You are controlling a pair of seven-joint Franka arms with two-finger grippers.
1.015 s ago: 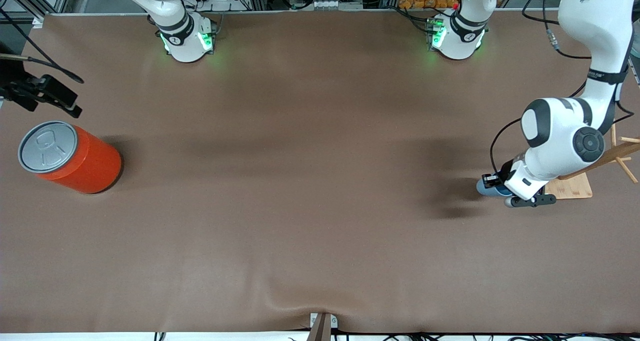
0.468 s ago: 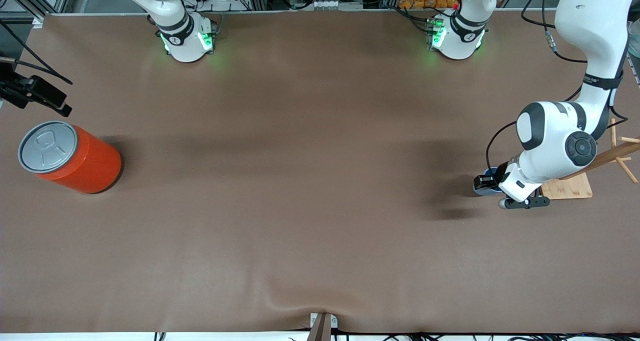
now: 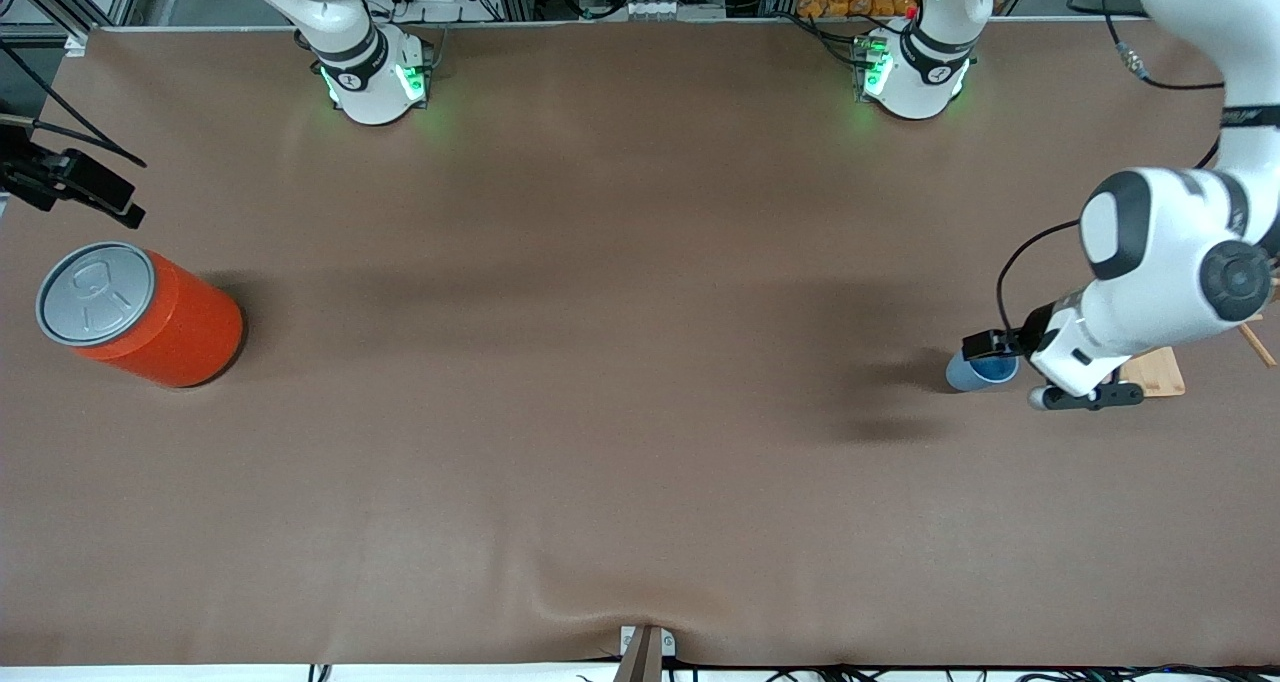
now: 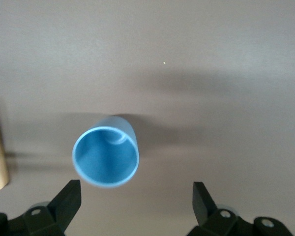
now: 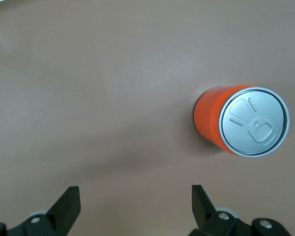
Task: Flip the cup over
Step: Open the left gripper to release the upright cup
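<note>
Cup (image 3: 982, 370): a small light-blue tumbler standing upright, mouth up, on the brown tabletop (image 3: 620, 382) near the left arm's end, at about three o'clock in the front view. Just beside it toward that end lies a pale wooden base (image 3: 1152, 372) with a slanting wooden peg.

In the front view the left arm's wrist covers part of the cup's rim; the left wrist view shows the whole rim and the darker blue inside (image 4: 105, 157), and a strip of the wooden base at nine o'clock. That view also shows the left gripper (image 4: 136, 200) with its jaws wide apart, nothing between them, the cup off centre toward one finger. The right gripper (image 3: 70, 184) sits at about nine o'clock in the front view, over the tabletop edge beside the orange can (image 3: 140, 314); the right wrist view shows its jaws (image 5: 135, 201) spread wide and empty, with the can's grey lid at three o'clock.

A second ago the left jaws were clamped on the cup; now they have let go and the wrist has lifted and shifted toward the table's end. The right arm waits.

Open brown tabletop stretches from the cup to the can. The cup stands well clear of the tabletop's edge nearest the camera.
</note>
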